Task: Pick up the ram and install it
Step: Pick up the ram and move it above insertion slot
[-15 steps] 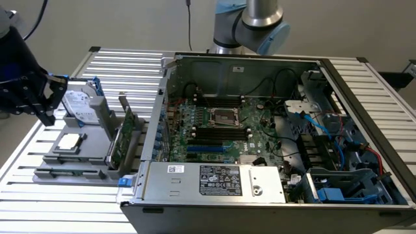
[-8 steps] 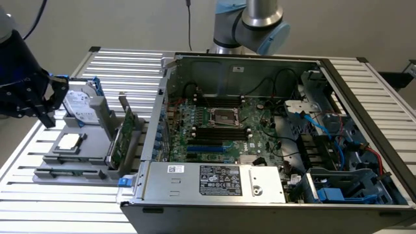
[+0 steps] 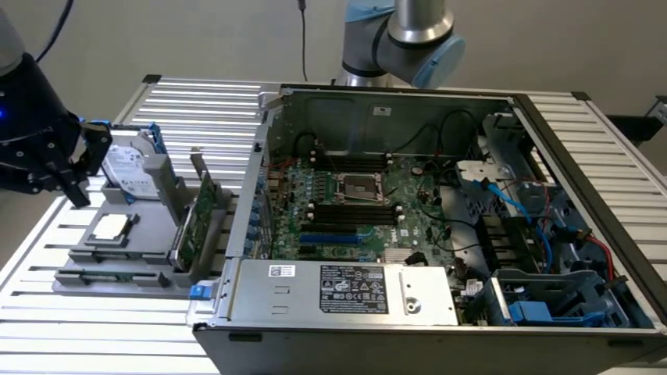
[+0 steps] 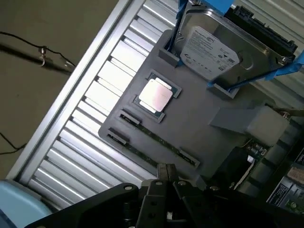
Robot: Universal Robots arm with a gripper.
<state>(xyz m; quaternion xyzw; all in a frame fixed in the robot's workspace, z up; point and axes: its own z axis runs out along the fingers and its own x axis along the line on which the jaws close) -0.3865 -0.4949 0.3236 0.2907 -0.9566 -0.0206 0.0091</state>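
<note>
Two rams [image 4: 156, 138], one processor chip [image 4: 156, 95], one hard drive [image 4: 213, 47], one expansion card [image 3: 196, 219], one computer case [image 3: 396, 109]

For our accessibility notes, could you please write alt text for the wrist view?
A shut gripper hangs above a grey tray on a slatted metal table. The tray holds two thin ram sticks in slots near the gripper, a square silver processor and a hard drive.

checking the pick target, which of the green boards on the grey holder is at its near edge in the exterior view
The ram, the long thin stick standing on edge in a slot along the grey holder's near edge in the exterior view. The wider expansion card also stands on its edge.
</note>
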